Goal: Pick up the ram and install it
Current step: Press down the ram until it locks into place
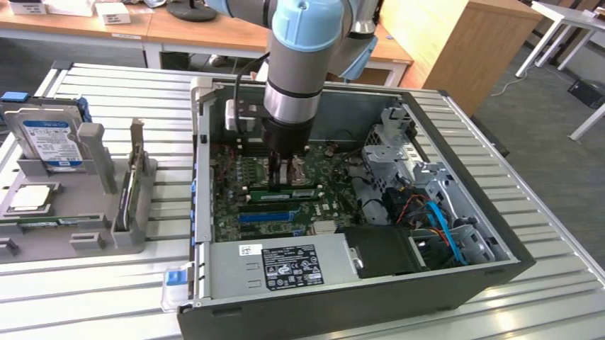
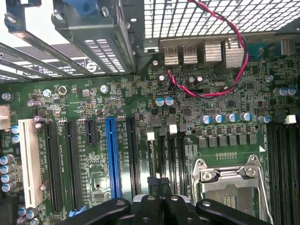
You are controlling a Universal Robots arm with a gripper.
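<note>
In the exterior view the arm reaches down into the open computer case [image 1: 492, 262], with my gripper [image 1: 283, 178] low over the motherboard. The ram [image 1: 283, 193], a long green stick, lies along a memory slot right under and in front of the fingertips. I cannot tell whether the fingers touch it. In the wrist view my gripper [image 2: 158, 180] is shut, its black fingers pressed together with nothing between them, directly above the black memory slots [image 2: 161, 150] with white latches. The long blue slot [image 2: 111, 157] runs alongside, a short way off.
A silver CPU socket [image 2: 229, 183] sits close beside the fingers, and red-black wires [image 2: 225, 89] loop near the rear ports. The power supply [image 1: 283, 265] and the drive cage [image 1: 416, 177] with blue cables crowd the case. A grey fixture [image 1: 76, 212] holding a hard drive [image 1: 47, 142] stands at the exterior view's left.
</note>
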